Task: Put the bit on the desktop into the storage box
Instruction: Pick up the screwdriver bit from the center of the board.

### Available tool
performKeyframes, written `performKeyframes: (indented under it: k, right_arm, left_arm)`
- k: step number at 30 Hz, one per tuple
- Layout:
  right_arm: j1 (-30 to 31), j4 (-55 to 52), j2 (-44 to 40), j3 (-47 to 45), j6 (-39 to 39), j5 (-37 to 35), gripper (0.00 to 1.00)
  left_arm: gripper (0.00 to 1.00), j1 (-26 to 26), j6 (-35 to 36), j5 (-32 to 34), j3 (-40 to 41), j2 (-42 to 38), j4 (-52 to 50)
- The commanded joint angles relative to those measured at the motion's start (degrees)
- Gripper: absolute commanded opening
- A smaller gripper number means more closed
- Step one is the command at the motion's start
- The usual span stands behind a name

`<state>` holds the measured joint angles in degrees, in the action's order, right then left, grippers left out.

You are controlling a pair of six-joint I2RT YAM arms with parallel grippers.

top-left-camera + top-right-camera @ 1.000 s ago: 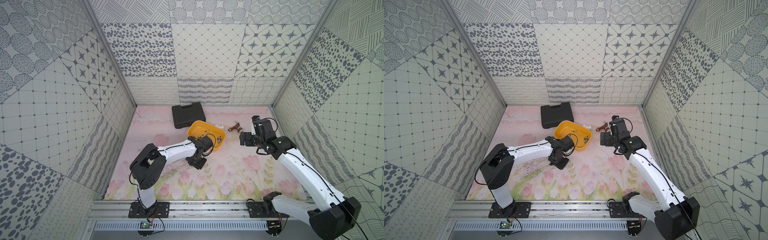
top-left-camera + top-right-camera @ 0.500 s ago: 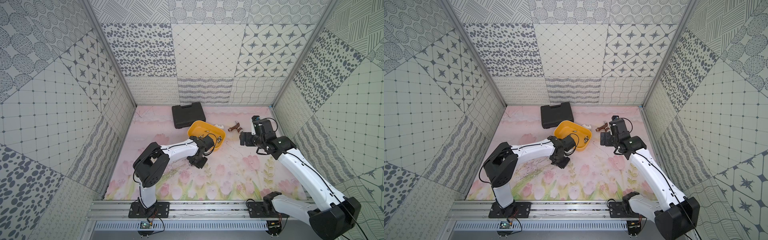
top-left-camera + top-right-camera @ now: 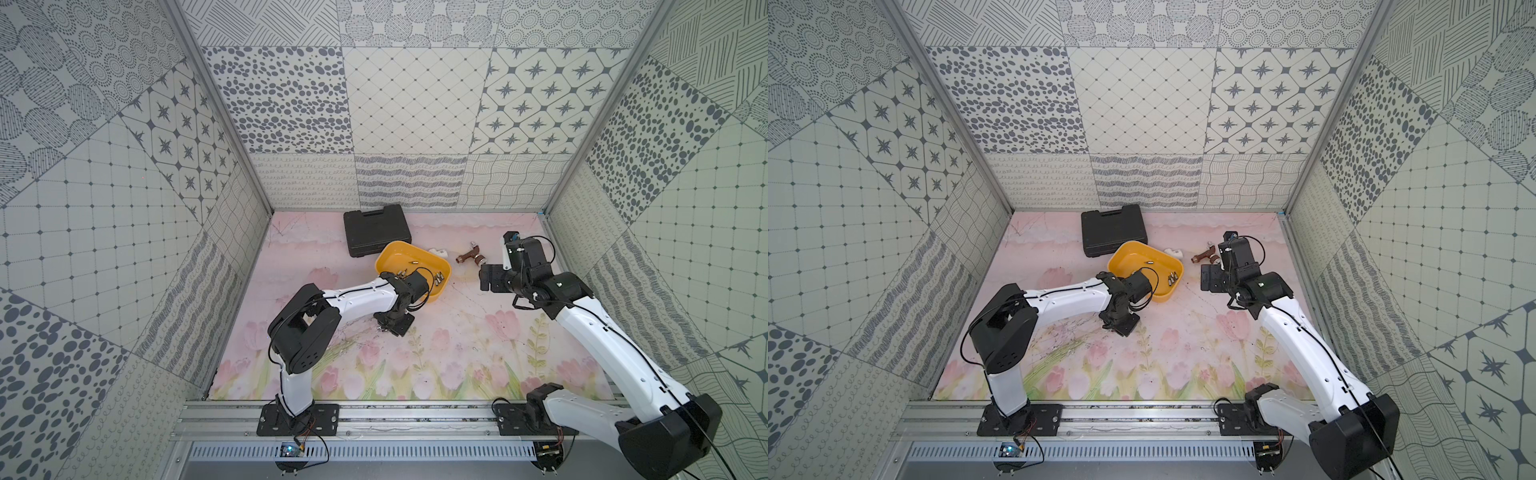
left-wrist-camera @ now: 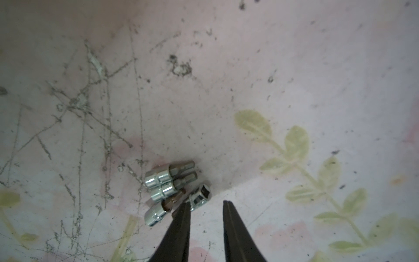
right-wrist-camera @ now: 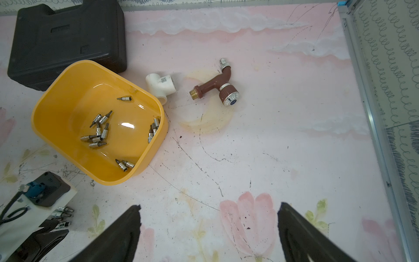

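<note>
Left wrist view: 4 bits (image 4: pixel 172 188) in tight cluster on mat (image 4: pixel 294 68), touching each other, outside storage box. L gripper (image 4: pixel 206 202) tips right at cluster, one finger (image 4: pixel 181 222) against socket-end bit. Jaws partly open, narrow gap, nothing btwn.

Right wrist view: storage box (image 5: pixel 56 97) near cluster, more bits (image 5: pixel 99 129) inside.

R gripper (image 5: pixel 209 206) wide open, empty, over mat.

Black case (image 5: pixel 68 40) & white pipe fitting (image 5: pixel 161 87) just beside box. Brown tap (image 5: pixel 217 84) near fitting.

One storage box (image 5: pixel 52 106), one black case (image 5: pixel 65 38), one white fitting (image 5: pixel 161 85), one brown tap (image 5: pixel 217 84), four loose bits (image 4: pixel 170 177).
</note>
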<state>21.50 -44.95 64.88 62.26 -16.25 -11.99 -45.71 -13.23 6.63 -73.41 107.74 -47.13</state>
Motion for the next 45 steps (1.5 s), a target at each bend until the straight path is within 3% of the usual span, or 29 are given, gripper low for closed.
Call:
performKeyframes:
  k: [1,45]
  right_arm:
    - [-0.1,1.4,0.1,1.3,0.2,0.1,0.96]
    - [-0.2,1.4,-0.2,0.2,0.1,-0.1,0.97]
  left_arm:
    - [0.29,-0.2,1.3,1.4,-0.4,0.4,-1.0]
    - [0.23,-0.2,0.7,-1.7,0.1,1.7,-0.8]
